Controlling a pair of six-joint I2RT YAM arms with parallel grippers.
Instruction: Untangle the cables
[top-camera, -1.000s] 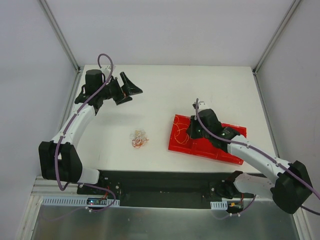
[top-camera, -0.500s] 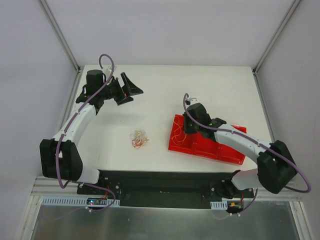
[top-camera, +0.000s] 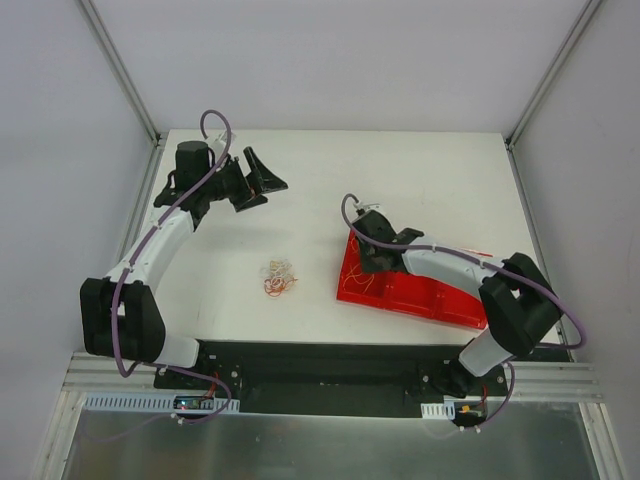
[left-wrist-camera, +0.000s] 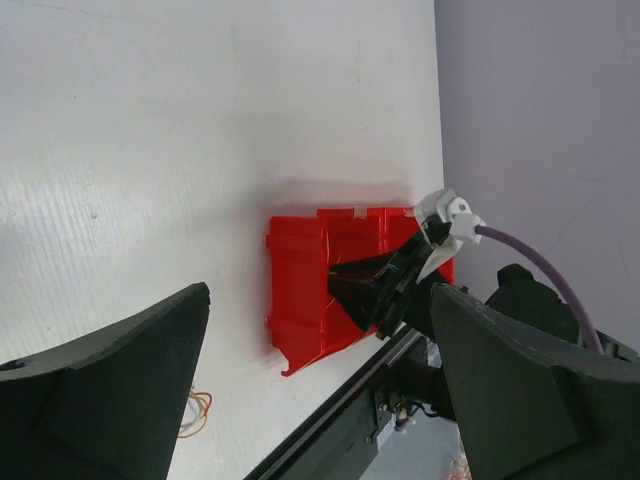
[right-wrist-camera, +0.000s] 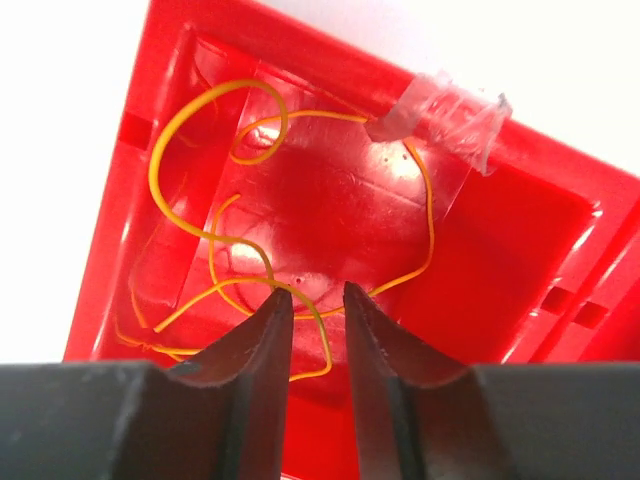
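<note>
White table (top-camera: 420, 180), right end effector (right-wrist-camera: 312, 292) shifted left over red tray (top-camera: 430, 298)

Table (left-wrist-camera: 200, 120): white, matt, with a faint ribbed grain.
Red bin (right-wrist-camera: 545, 165): moulded plastic, glossy; the floor throws bright highlights.
Tape (right-wrist-camera: 440, 112) on its rim: clear film, shiny and crinkled.
Yellow strands (right-wrist-camera: 244, 84) inside the bin: thin, smooth, slick-coated.
Right gripper (right-wrist-camera: 314, 293) and left gripper (left-wrist-camera: 320, 292): matt black plastic, finely grained.
Tangle (top-camera: 278, 277) on the near table: too small to grade, probably the same coated wire.
Frame posts (top-camera: 120, 70) at the far corners: bare metal, dull satin.
Arm cable (left-wrist-camera: 530, 252): purple, with a smooth sheath.
</note>
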